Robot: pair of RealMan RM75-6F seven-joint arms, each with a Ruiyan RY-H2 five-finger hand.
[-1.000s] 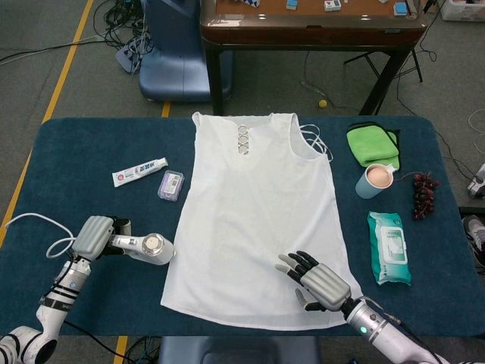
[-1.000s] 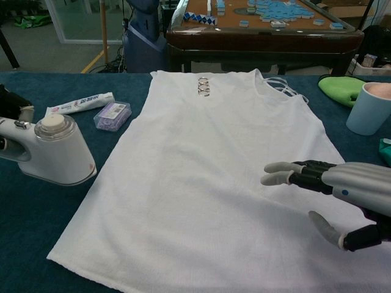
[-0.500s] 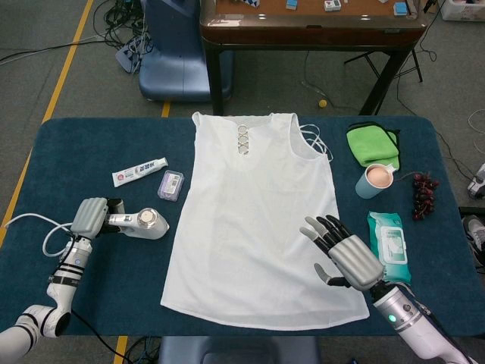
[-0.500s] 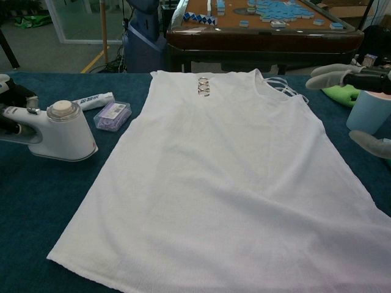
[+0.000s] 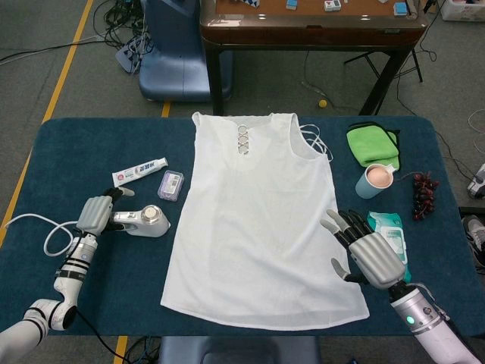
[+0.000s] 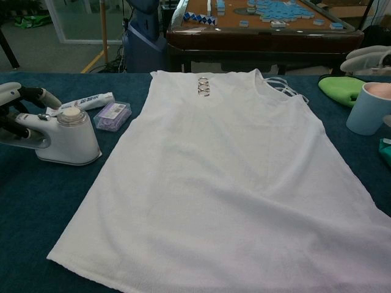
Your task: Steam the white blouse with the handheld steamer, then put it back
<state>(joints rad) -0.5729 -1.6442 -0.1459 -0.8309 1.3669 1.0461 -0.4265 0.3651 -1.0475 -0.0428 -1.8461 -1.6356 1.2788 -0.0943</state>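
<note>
The white blouse (image 5: 258, 220) lies flat in the middle of the blue table (image 5: 68, 152), neckline at the far side; the chest view shows it too (image 6: 220, 177). The white handheld steamer (image 5: 145, 221) stands on the table just left of the blouse (image 6: 68, 139). My left hand (image 5: 97, 215) is at the steamer's handle with its fingers (image 6: 36, 95) spread and lifted off it. My right hand (image 5: 368, 255) hovers open above the blouse's right edge, holding nothing; in the chest view only its fingertips (image 6: 370, 61) show at top right.
A toothpaste tube (image 5: 139, 172) and a small purple box (image 5: 170, 185) lie behind the steamer. On the right are a green cloth (image 5: 373, 142), a blue cup (image 5: 374, 180), grapes (image 5: 424, 194) and a wipes pack (image 5: 388, 227). The steamer's white cable (image 5: 42, 235) loops left.
The steamer moved away from the blouse's lower left and now stands on the table. My left hand's fingers opened off its handle. My right hand lifted off the blouse and moved right.
</note>
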